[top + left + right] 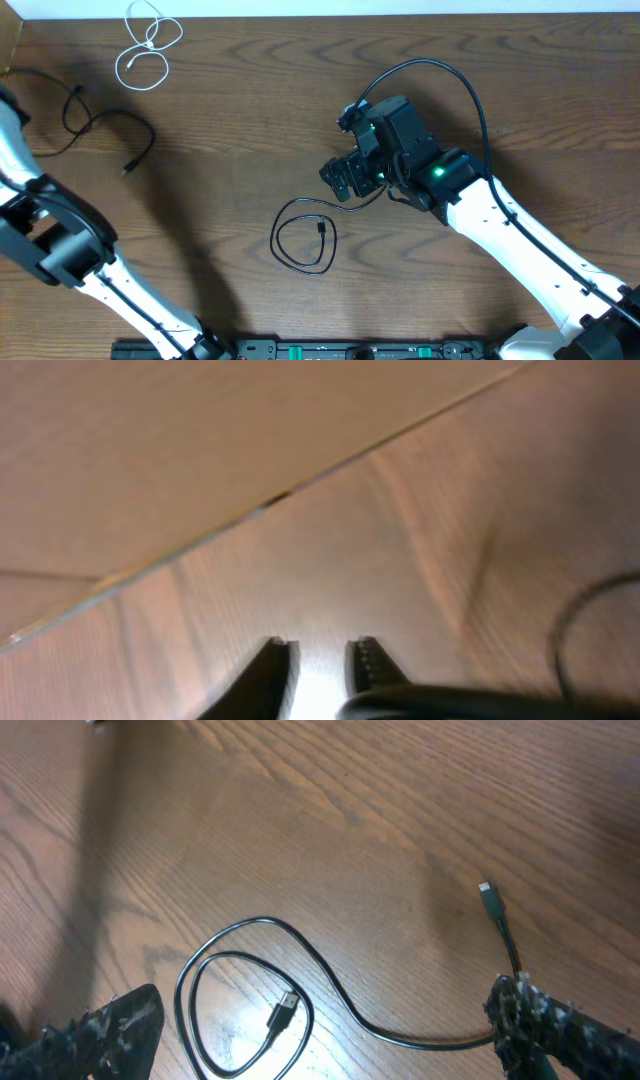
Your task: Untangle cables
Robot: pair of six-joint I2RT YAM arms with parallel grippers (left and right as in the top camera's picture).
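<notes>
The white cable lies in loose loops at the far left. A black cable curves near the left edge, its plug pointing toward me. A second black cable lies coiled mid-table, and in the right wrist view its coil runs to a free plug. My right gripper is open wide over this cable, which passes below the right finger. My left gripper is open and empty above the table, with a dark cable to its right.
A cardboard box's edge runs diagonally above the left fingers. A thick black arm cable arcs over the right wrist. The left arm occupies the left front of the table, and the right arm crosses the right front.
</notes>
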